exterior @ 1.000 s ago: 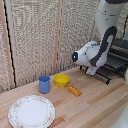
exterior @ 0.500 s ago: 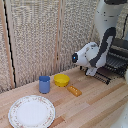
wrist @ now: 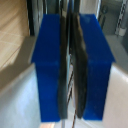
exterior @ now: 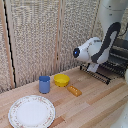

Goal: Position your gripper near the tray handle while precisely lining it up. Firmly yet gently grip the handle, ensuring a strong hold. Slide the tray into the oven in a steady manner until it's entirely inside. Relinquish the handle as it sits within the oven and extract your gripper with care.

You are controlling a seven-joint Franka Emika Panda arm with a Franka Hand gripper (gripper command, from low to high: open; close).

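In the exterior view my gripper (exterior: 93, 67) hangs from the bulky white arm at the outer edge of the tray (exterior: 106, 76), a dark wire rack jutting from the black oven (exterior: 120, 50) at the exterior view's right. The tray handle (exterior: 94, 73) is the thin rail along that edge, right under the gripper. The wrist view shows my gripper (wrist: 70, 65) with its blue fingertips (wrist: 50, 65) pressed almost together, and a thin dark bar (wrist: 76, 104) runs in the narrow slit between them. The contact itself is blurred.
On the wooden table (exterior: 92, 107) stand a blue cup (exterior: 44, 84), a yellow bowl (exterior: 61, 80), an orange object (exterior: 74, 90) and a white patterned plate (exterior: 31, 111). Woven screens (exterior: 35, 40) close off the back.
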